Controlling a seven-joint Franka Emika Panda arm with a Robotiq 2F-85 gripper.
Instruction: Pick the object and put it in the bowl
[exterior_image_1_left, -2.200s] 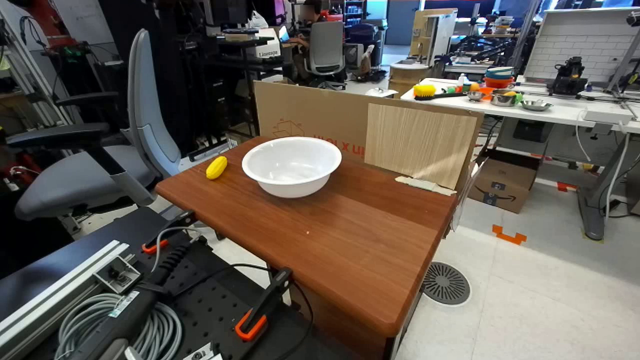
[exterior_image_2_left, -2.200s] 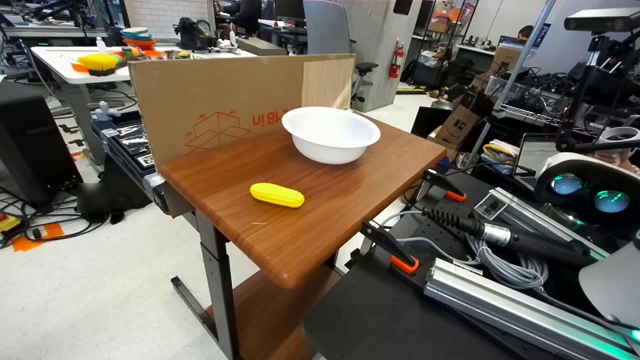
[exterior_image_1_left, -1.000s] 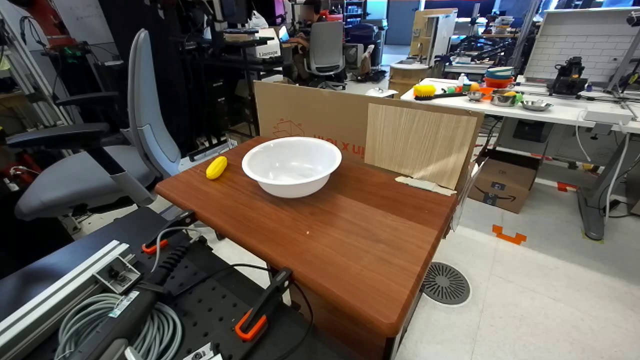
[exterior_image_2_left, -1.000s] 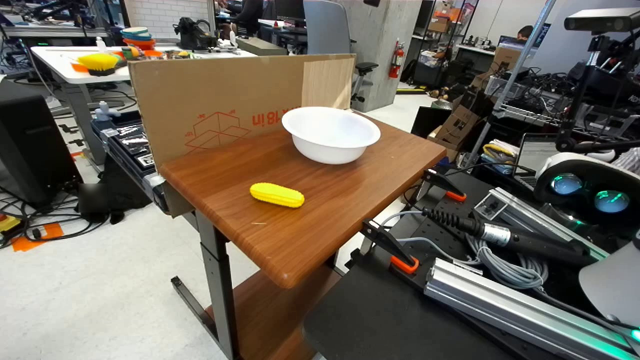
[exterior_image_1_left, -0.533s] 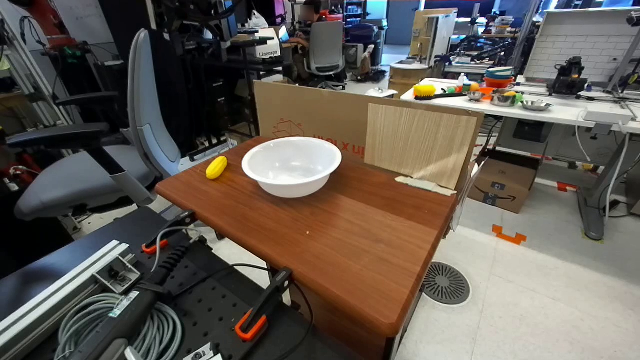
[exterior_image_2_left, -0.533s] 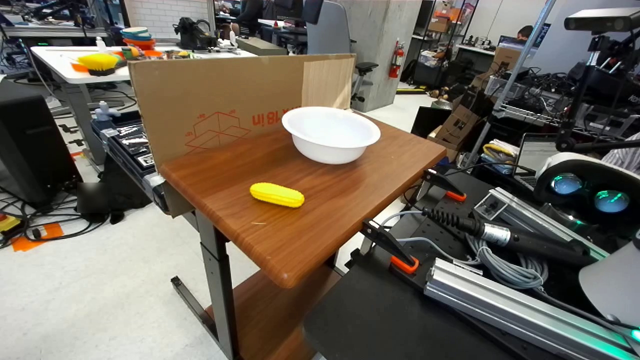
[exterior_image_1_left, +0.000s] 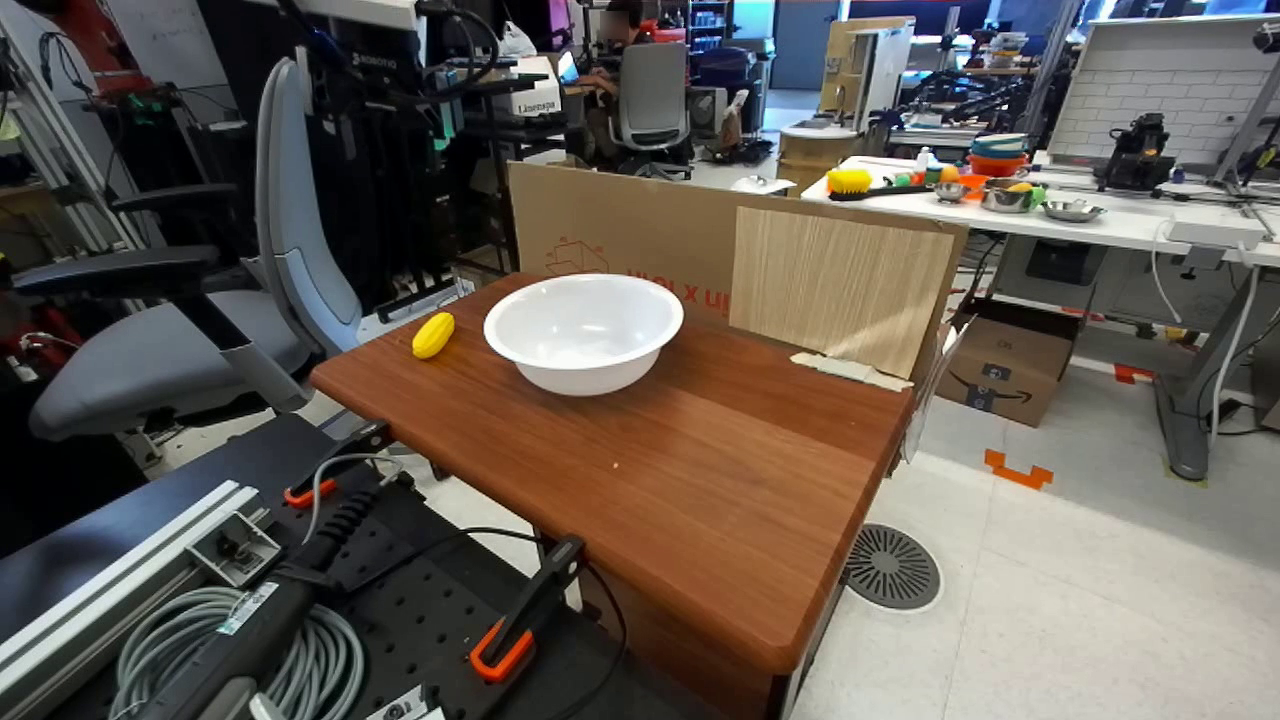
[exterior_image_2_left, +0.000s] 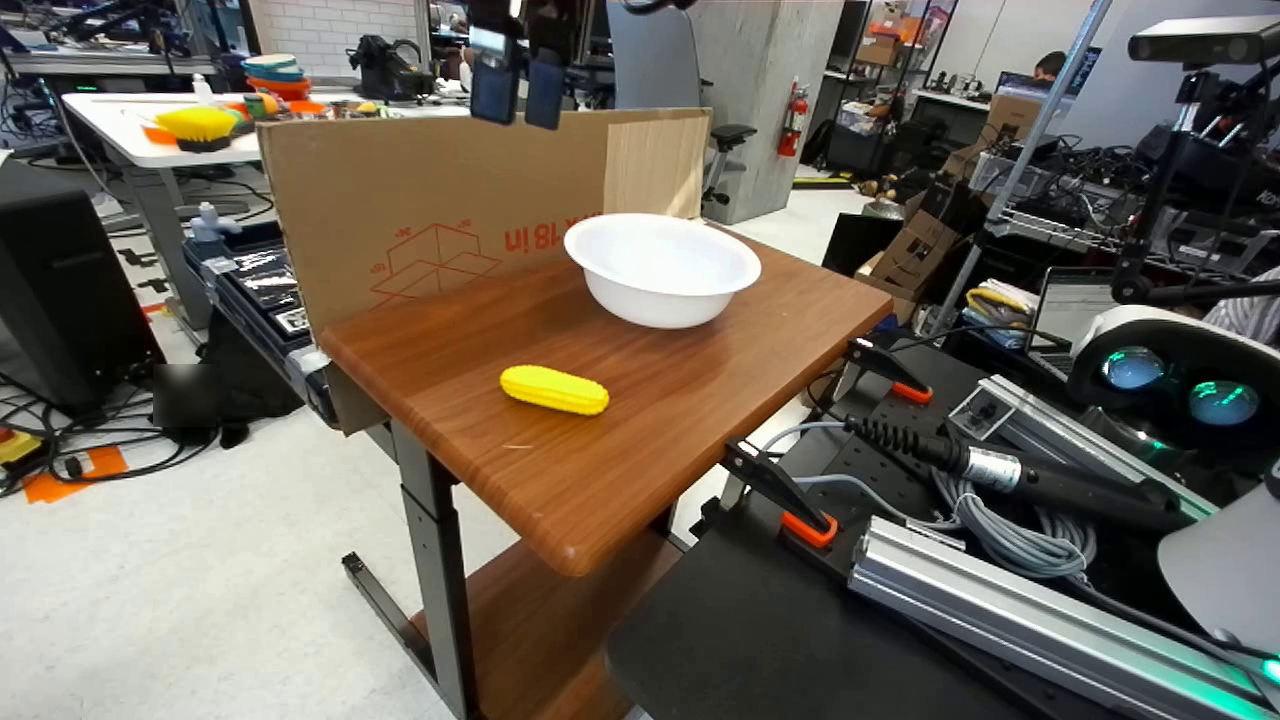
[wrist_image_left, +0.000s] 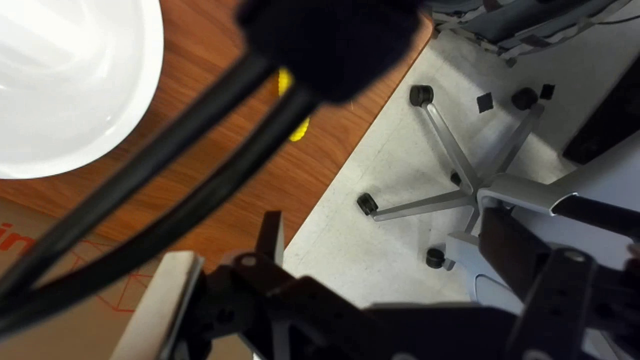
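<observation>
The object, a small yellow ridged oblong item (exterior_image_1_left: 433, 336), lies on the brown table. It shows in both exterior views (exterior_image_2_left: 554, 390) and partly in the wrist view (wrist_image_left: 300, 131), where black cables cover its middle. The bowl, wide, round and white (exterior_image_1_left: 585, 335), stands upright beside it in both exterior views (exterior_image_2_left: 662, 270); its edge shows in the wrist view (wrist_image_left: 127, 117). My gripper (exterior_image_2_left: 519, 95) is high above the table's back, apart from both things. In the wrist view my gripper (wrist_image_left: 382, 220) has its fingers spread wide with nothing between them.
A cardboard panel (exterior_image_2_left: 430, 210) stands along the table's back edge. Black and orange clamps (exterior_image_1_left: 530, 610) hold the table (exterior_image_1_left: 640, 500) to the black base. A grey office chair (exterior_image_1_left: 300, 230) stands beside the table. Black cables (wrist_image_left: 165, 200) cross the wrist view.
My gripper and arm have come down into view at the top of both exterior views, lower than before. The object and the bowl have not moved.
</observation>
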